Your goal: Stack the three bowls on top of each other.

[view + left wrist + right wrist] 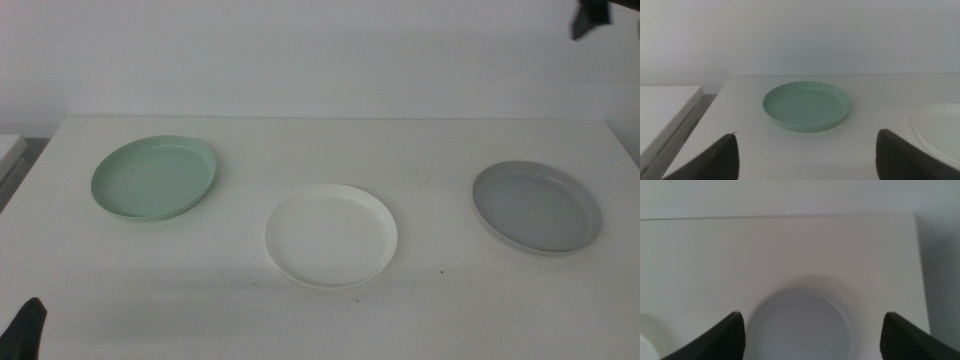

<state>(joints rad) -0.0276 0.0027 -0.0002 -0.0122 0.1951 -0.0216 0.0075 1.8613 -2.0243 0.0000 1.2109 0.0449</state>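
Observation:
Three shallow bowls lie apart on the white table (330,140). The mint green bowl (155,178) is at the left, the white bowl (331,237) in the middle nearer the front, and the grey bowl (537,206) at the right. My left gripper (25,330) shows at the bottom-left corner, well short of the green bowl (806,105). In its wrist view the left gripper (807,145) is open and empty. My right gripper (592,15) hangs high at the top right. The right gripper (811,314) is open above the grey bowl (800,327), holding nothing.
The table's left edge runs close to the green bowl, with a lower white ledge (665,107) beyond it. The right edge (920,270) lies just past the grey bowl. A rim of the white bowl (940,130) shows in the left wrist view.

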